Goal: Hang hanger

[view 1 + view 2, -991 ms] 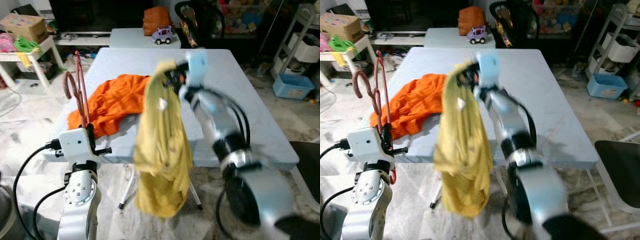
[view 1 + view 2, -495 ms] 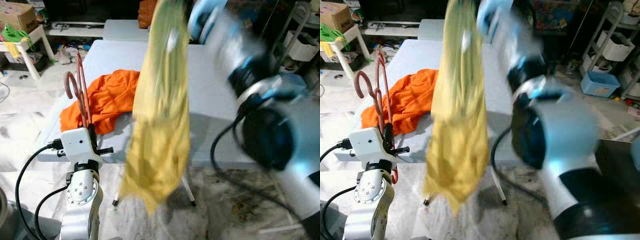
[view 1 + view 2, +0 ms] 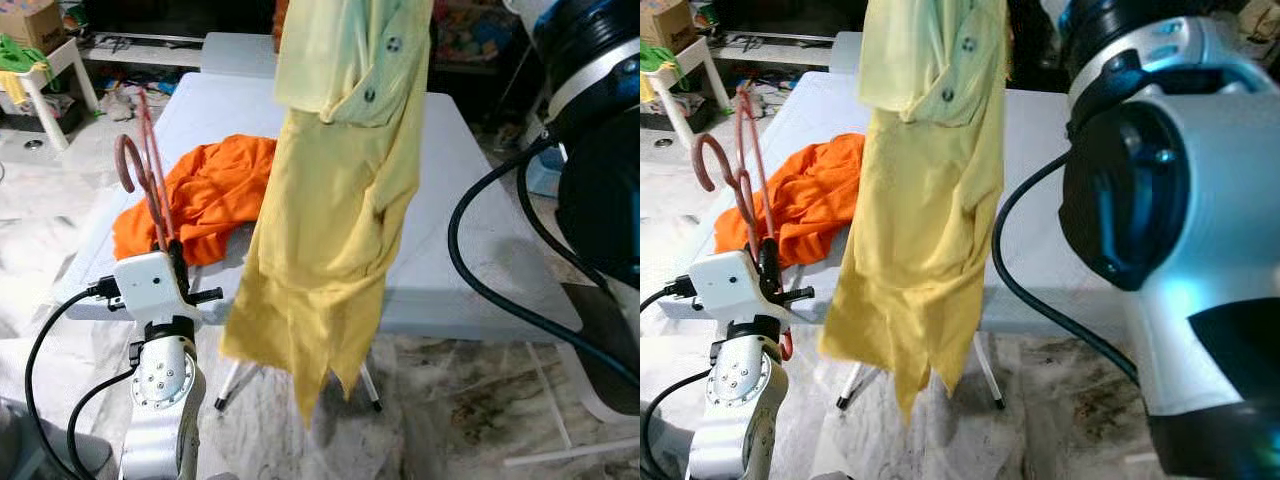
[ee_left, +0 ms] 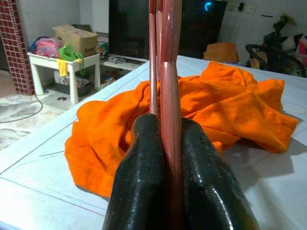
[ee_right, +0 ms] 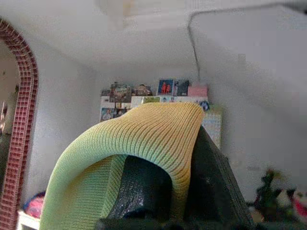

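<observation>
A red hanger [image 3: 148, 180] stands upright with its hook at the top, held in my left gripper [image 3: 178, 262] near the table's front left edge; in the left wrist view the black fingers [image 4: 144, 177] are shut on the hanger [image 4: 165, 72]. A yellow shirt [image 3: 335, 200] hangs high in front of the table, its collar pinched by my right gripper [image 5: 170, 187], whose arm [image 3: 1160, 180] rises at the right. The shirt's ribbed collar [image 5: 139, 139] drapes over the right fingers. An orange garment [image 3: 205, 195] lies crumpled on the white table [image 3: 470, 200].
A second small table [image 3: 235, 50] stands behind the main one. At the far left is a white side table [image 3: 45, 75] with a cardboard box. A chair seat [image 3: 610, 330] sits at the right, and the table's legs [image 3: 235, 385] stand below the shirt.
My right arm has lifted the yellow shirt much higher, so its top is now above the picture. The left gripper with the hanger stays where it was.
</observation>
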`<state>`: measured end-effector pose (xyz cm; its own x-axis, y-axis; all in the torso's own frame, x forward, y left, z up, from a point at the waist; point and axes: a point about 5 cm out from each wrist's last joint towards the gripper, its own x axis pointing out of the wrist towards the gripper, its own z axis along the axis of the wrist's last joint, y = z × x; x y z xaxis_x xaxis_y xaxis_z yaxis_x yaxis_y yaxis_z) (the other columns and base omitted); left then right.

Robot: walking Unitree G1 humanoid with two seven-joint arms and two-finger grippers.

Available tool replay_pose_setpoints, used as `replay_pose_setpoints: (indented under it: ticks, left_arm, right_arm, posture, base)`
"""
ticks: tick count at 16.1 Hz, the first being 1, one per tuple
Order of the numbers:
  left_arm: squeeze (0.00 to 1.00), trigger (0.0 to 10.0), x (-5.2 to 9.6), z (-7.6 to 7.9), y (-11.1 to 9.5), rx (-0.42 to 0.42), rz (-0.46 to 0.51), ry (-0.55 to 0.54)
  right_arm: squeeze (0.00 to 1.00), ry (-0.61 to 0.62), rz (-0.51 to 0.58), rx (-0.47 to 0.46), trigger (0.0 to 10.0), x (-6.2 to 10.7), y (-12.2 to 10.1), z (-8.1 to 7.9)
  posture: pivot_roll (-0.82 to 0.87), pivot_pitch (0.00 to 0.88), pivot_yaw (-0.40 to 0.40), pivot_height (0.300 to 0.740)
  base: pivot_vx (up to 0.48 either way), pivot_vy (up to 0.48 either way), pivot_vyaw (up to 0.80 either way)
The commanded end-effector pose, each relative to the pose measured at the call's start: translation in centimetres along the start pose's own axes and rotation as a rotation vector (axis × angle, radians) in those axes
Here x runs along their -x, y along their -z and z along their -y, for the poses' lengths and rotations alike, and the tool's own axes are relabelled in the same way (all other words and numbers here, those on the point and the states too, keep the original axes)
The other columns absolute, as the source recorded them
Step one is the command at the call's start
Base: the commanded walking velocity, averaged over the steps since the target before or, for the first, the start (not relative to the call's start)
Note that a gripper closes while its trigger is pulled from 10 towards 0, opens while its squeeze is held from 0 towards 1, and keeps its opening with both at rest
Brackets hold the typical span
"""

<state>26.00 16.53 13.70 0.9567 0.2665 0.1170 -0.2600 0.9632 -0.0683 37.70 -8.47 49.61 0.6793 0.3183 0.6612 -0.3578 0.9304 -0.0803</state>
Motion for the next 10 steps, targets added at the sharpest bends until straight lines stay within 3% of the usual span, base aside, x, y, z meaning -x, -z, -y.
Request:
replay_pose_setpoints:
  ticks: [1,4,7,9,10]
  left_arm:
    - [0.00,10.0,0.0,0.6,0.4,0.013,-0.016,0.005]
    - [0.00,10.0,0.1,1.0,0.5,0.016,-0.016,0.020]
    - [0.00,10.0,0.1,0.9,0.5,0.019,-0.019,0.021]
    - [0.00,10.0,0.1,0.8,0.6,0.019,-0.024,0.026]
    - [0.00,10.0,0.2,0.8,0.7,0.019,-0.028,0.030]
  right_arm:
    - [0.00,-0.069,-0.085,0.070,10.0,0.9,3.0,-0.5]
    - [0.00,-0.234,-0.329,0.160,10.0,5.1,11.5,-1.1]
    - [0.00,-0.372,-0.525,0.152,10.0,10.2,17.6,-1.1]
    - [0.00,-0.420,-0.607,0.113,10.0,12.8,19.7,-0.7]
    - [1.00,-0.445,-0.638,0.110,10.0,13.6,20.4,-0.6]
  posture:
    - [0.14,0.000,-0.130,0.740]
    - [0.13,0.000,-0.124,0.740]
    - [0.13,0.000,-0.118,0.740]
    - [0.13,0.000,-0.106,0.740]
    - [0.12,0.000,-0.102,0.740]
  base:
    - [0.000,0.000,0.00]
    - [0.000,0.000,0.00]
    - [0.000,0.000,0.00]
    - [0.000,0.000,0.00]
    - [0.000,0.000,0.00]
